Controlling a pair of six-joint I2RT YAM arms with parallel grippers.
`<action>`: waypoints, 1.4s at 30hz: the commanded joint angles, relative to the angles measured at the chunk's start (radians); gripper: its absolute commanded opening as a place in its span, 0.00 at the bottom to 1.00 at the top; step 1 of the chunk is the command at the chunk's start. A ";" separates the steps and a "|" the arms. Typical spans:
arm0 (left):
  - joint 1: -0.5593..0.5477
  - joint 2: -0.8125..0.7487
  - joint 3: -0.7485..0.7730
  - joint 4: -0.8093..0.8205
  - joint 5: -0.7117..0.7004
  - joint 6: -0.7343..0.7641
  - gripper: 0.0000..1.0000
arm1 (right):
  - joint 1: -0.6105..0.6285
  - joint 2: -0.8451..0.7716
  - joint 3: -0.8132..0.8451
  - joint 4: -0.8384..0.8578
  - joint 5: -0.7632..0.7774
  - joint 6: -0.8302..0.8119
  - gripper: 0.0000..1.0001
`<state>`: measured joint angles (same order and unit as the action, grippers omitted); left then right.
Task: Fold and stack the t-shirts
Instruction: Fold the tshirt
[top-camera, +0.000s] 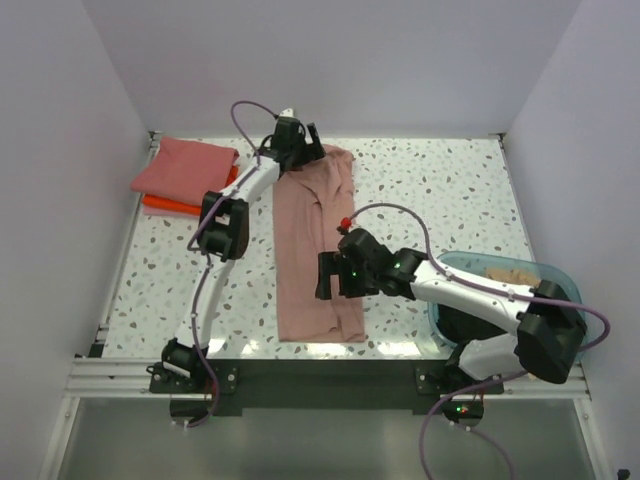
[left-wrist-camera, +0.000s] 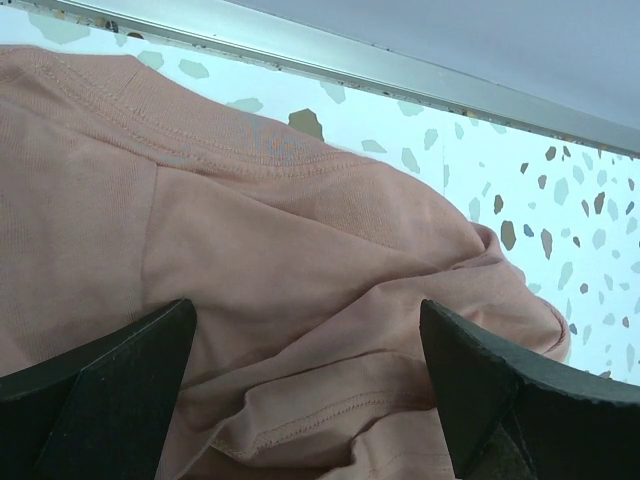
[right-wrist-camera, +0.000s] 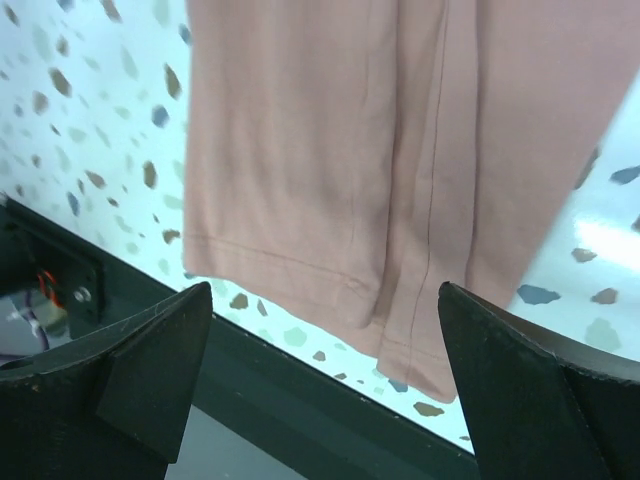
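A dusty pink t-shirt (top-camera: 315, 250) lies folded into a long strip down the middle of the table, print hidden. My left gripper (top-camera: 297, 140) is open just above its far collar end; the wrist view shows rumpled pink cloth (left-wrist-camera: 300, 250) between the spread jaws. My right gripper (top-camera: 327, 276) is open above the strip's near part; its view shows the hem (right-wrist-camera: 330, 280) by the table's front edge. A folded coral red shirt (top-camera: 185, 167) lies on a folded orange one (top-camera: 165, 207) at the far left.
A translucent blue tub (top-camera: 555, 275) stands at the near right holding tan cloth (top-camera: 510, 271) and something dark. The dark front rail (top-camera: 320, 350) runs just below the pink shirt's hem. White walls close in the table on three sides.
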<state>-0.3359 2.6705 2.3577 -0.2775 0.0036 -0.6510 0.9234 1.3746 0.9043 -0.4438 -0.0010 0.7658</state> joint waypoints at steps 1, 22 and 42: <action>0.018 0.057 -0.037 -0.048 -0.031 -0.018 1.00 | -0.009 -0.052 0.067 -0.101 0.127 -0.020 0.99; -0.043 -0.749 -0.415 -0.166 0.043 0.083 1.00 | -0.044 -0.215 -0.130 0.053 -0.152 -0.048 0.99; -0.077 -1.827 -1.865 -0.333 -0.088 -0.179 1.00 | -0.037 0.121 -0.099 0.180 -0.168 -0.180 0.99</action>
<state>-0.4084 0.8825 0.4973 -0.5926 -0.0914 -0.7856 0.8818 1.4918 0.7807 -0.3012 -0.1570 0.6159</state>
